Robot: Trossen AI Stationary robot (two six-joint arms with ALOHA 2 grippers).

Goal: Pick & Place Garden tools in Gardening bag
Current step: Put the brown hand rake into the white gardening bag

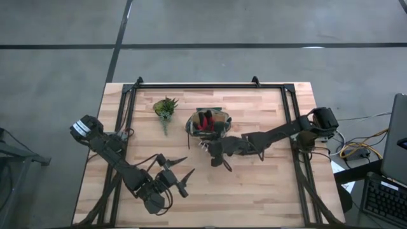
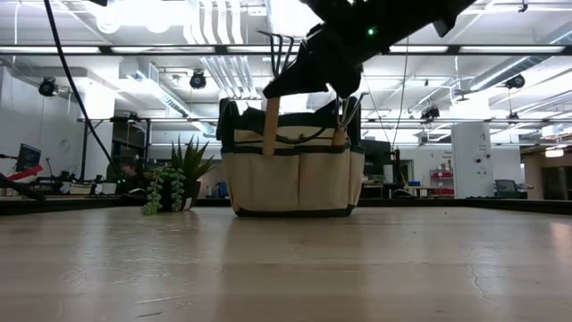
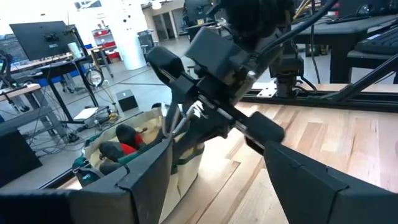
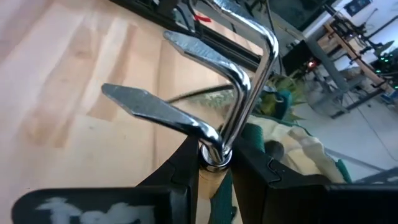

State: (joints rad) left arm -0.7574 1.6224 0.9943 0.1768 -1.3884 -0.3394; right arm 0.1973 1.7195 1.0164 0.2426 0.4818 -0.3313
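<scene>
The tan gardening bag (image 1: 208,122) with dark green trim stands at the table's middle. In it are a red-and-black glove (image 3: 127,148) and a second fork (image 2: 344,116). My right gripper (image 2: 313,64) is at the bag's near left side, shut on a wooden-handled fork (image 2: 271,121) held upright with its tines (image 4: 186,112) up. My left gripper (image 1: 180,172) is open and empty near the table's front left, pointing toward the bag (image 3: 124,158). My right gripper pinches the top of the fork's wooden handle (image 4: 210,182), just under the metal collar, between its two fingers (image 4: 180,171). The fork stands upright and clear of the table. Its lower end (image 2: 268,150) is level with the bag's pocket trim; whether it is inside a pocket, I cannot tell.
A small spiky green plant (image 1: 165,108) stands left of the bag. A black frame (image 1: 203,86) runs along the table's far, left and right sides. Bare wood (image 1: 254,191) lies near the front edge.
</scene>
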